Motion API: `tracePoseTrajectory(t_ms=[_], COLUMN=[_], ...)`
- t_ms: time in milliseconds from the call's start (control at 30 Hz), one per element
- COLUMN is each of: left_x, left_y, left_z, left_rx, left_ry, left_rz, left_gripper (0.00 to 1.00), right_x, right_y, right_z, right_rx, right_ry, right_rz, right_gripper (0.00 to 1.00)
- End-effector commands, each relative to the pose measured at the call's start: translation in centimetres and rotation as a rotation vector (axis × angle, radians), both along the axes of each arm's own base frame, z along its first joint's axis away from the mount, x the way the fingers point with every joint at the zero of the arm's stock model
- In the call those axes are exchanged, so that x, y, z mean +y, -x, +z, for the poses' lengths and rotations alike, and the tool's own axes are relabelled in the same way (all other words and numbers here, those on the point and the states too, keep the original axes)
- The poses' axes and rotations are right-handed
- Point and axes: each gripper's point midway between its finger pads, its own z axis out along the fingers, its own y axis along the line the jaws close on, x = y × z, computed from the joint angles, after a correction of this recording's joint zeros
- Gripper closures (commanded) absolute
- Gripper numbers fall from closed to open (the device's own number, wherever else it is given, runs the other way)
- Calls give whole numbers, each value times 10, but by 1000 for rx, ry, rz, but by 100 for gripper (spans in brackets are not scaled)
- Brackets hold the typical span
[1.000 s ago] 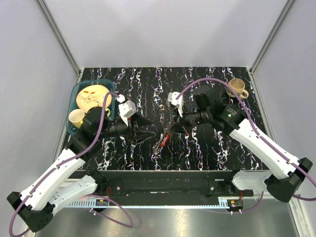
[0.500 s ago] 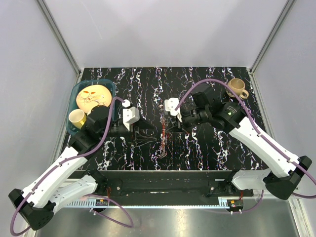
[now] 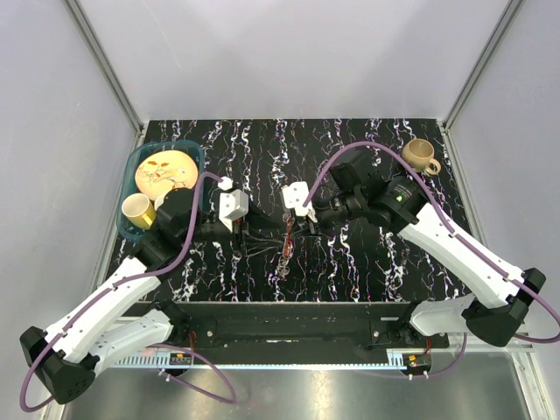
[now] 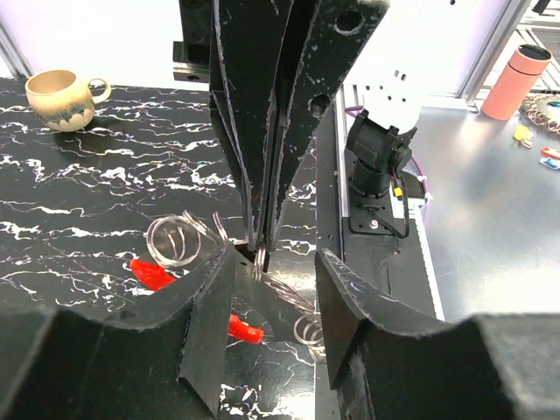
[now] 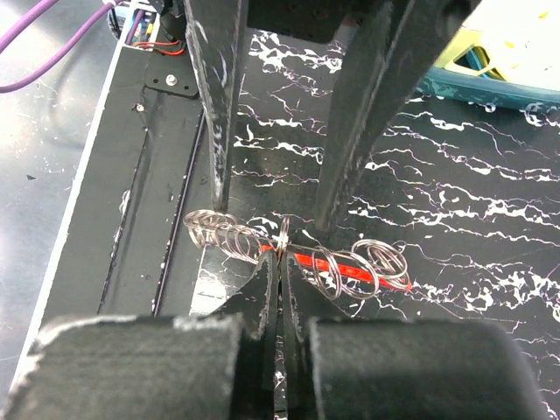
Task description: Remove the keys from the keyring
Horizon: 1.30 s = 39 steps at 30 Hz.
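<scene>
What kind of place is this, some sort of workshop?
Most likely a robot test booth in a lab. Two white arms are bolted to a black marbled table's edge, plain walls on metal posts box it in, and the props are household bits: a mug, a keyring.

"Where does everything sit?"

"A teal plastic tub [image 3: 140, 158] is at the far left of the black marbled surface [image 3: 367, 262]. Inside it are a round yellow plate [image 3: 164, 169] and, nearer the arms, a yellow cup [image 3: 136, 210]."

"And the right?"

"A tan ceramic mug [image 3: 420, 156] stands in the far right corner. The thin metal keyring [image 3: 286, 248] is mid-surface, between the left gripper [image 3: 268, 229] and the right gripper [image 3: 294, 231]."
</scene>
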Motion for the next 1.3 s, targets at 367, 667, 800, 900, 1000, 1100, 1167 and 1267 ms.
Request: tracePoseTrajectory(t_ms=[367, 667, 800, 900, 1000, 1100, 1167, 1267], left_x=[-8, -5, -4, -5, -6, -3, 0, 5], left_y=[-4, -3, -8, -9, -13, -23, -26, -27], left_z=[-3, -3, -4, -8, -8, -7, 12, 24], left_rx=[-68, -65, -56, -39, -10, 13, -12, 27], left_ry=[-30, -54, -68, -77, -78, -40, 51, 143], left_rz=[-10, -5, 24, 33, 58, 139, 183, 210], left_gripper=[68, 90, 100, 100, 100, 100, 100, 100], right_x=[17, 17, 17, 20, 23, 26, 28, 23], right_y=[6, 8, 10, 12, 12, 2, -1, 7], right_z=[28, 26, 26, 25, 26, 38, 39, 49], right_rx=[-54, -38, -35, -16, 13, 52, 106, 178], right_ry=[-37, -38, -39, -46, -71, -143, -211, -337], right_rz=[66, 61, 63, 67, 41, -92, -169, -228], right_gripper=[100, 100, 100, 100, 100, 80, 68, 59])
